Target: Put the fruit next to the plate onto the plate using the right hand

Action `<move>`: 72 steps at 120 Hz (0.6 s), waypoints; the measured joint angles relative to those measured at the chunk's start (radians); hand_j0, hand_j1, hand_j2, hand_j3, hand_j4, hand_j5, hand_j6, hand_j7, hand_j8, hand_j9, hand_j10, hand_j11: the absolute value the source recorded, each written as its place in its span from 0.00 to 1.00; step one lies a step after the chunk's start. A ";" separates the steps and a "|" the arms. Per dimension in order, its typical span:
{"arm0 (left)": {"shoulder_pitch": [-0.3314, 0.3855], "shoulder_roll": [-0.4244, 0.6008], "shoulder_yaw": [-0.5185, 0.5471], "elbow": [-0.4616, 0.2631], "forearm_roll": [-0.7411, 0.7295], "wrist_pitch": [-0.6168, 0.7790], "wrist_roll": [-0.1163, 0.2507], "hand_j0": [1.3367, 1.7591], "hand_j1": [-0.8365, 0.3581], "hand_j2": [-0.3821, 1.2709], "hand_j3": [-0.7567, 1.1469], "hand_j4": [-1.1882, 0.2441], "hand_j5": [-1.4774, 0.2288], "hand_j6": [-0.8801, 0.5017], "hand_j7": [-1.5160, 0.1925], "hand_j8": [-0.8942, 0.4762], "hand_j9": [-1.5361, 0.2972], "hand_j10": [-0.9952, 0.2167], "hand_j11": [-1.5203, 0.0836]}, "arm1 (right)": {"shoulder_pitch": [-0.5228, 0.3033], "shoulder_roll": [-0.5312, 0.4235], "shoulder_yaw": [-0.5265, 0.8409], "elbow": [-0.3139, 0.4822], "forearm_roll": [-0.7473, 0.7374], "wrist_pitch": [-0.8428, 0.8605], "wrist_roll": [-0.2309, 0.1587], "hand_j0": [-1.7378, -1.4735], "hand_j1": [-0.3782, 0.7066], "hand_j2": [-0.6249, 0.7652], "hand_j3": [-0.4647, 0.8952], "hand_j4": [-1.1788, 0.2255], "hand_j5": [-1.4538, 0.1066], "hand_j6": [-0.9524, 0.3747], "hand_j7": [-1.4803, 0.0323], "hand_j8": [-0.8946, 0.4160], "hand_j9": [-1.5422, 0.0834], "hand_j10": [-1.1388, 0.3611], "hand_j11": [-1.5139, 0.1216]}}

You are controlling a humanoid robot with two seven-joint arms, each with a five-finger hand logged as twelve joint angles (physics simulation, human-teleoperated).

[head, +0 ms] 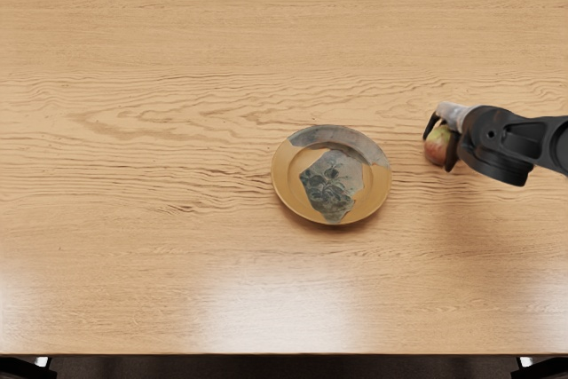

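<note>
The table (133, 130) is a broad slab of pale wood with long wavy grain running side to side. A soft sheen lies along its near edge.

Near the middle sits a round plate (282, 175), shallow and metallic gold, with a smooth raised rim. Its polished surface carries a mottled grey-green patch in the centre and a pale grey streak along the far rim. Both look like a printed pattern rather than reflections.

The right arm comes in from the picture's right edge as a chunky matte-black forearm with rounded housings. It ends in the right hand (461, 135), which has black segments and one lighter grey cylindrical finger (453, 114) on top.

The fruit (437, 145) is small and round, reddish with a yellow-green blush, and smooth-skinned. It lies at the hand's leftward tip, to the right of the plate and clearly apart from its rim, not on the plate. The fingers curl around it from above and below, closing on its far and near sides, so the fruit is gripped within the hand. The view does not show whether it rests on the wood or sits just above it.
</note>
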 joint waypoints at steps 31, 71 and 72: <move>0.000 0.000 0.001 0.000 0.000 0.000 0.000 0.76 0.98 0.23 0.40 0.82 0.86 0.63 0.88 0.65 0.83 0.81 0.94 | 0.079 -0.067 0.024 0.133 0.022 0.004 0.000 0.31 0.53 0.50 0.34 0.48 0.49 0.42 0.54 0.39 0.53 0.42 0.51; 0.002 0.000 0.001 0.001 0.000 0.000 0.000 0.76 0.98 0.23 0.40 0.82 0.86 0.63 0.88 0.65 0.83 0.81 0.94 | 0.177 -0.072 0.045 0.242 0.122 0.008 0.000 0.30 0.56 0.54 0.34 0.46 0.45 0.46 0.51 0.42 0.49 0.43 0.47; 0.002 0.000 0.001 0.001 0.000 0.000 0.000 0.76 0.98 0.23 0.40 0.82 0.86 0.63 0.88 0.65 0.83 0.81 0.94 | 0.178 -0.072 0.046 0.243 0.124 0.008 0.000 0.30 0.55 0.54 0.34 0.46 0.45 0.46 0.50 0.42 0.49 0.43 0.47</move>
